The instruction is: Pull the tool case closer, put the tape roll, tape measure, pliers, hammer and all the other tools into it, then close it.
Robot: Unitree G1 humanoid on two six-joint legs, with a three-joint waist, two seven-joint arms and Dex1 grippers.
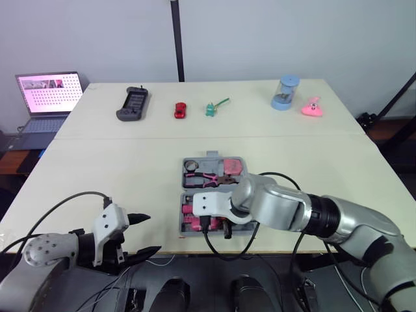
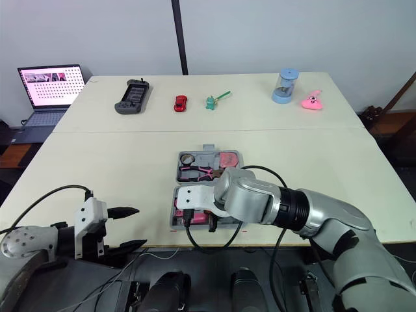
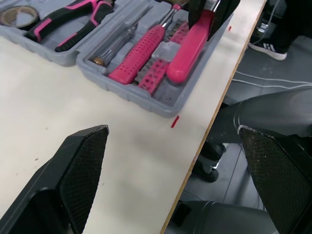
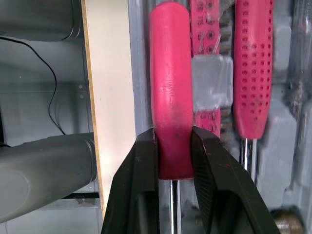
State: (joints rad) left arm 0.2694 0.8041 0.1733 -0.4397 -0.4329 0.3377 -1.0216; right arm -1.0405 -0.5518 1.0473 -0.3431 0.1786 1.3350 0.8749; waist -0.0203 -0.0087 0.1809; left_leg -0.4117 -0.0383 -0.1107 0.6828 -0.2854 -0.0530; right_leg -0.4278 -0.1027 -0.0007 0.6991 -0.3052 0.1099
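Note:
The grey tool case lies open near the table's front edge. Its far half holds the tape roll, the pink-handled pliers and a pink tape measure. In its near half lie a pink screwdriver and the hammer. My right gripper is shut on the hammer's pink handle, low over the case's near half by its front wall. My left gripper hangs open and empty at the table's front edge, left of the case.
Along the table's far side stand a game controller, a red toy car, a green toy, a blue container and a pink object. A laptop sits off the table's far left corner.

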